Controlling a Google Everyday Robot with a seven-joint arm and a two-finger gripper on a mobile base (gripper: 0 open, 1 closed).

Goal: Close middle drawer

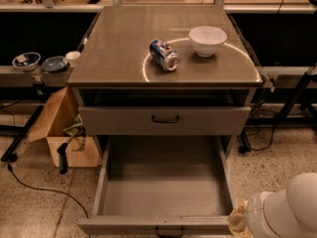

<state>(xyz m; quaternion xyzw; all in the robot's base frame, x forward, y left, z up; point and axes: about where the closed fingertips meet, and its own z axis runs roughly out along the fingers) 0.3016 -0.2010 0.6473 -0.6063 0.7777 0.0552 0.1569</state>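
The middle drawer (163, 187) is pulled far out toward the camera, and its long grey tray is empty. Its low front panel (124, 225) lies at the bottom edge of the view, with the small black bar handle (170, 230) half cut off. Above it is the taller-fronted grey drawer (208, 120) with its black handle (165, 118). The lowest drawer is hidden under the open one. My gripper is partly in view. Its fingers and a white rounded part of my arm (287, 209) show at the lower right, beside the open drawer's right front corner.
A blue soda can (164, 54) lies on its side and a white bowl (207, 39) stands on the cabinet top (114, 48). An open cardboard box (59, 128) sits on the floor at the left. Bowls (26, 60) sit on a low shelf at the left. Cables cross the floor.
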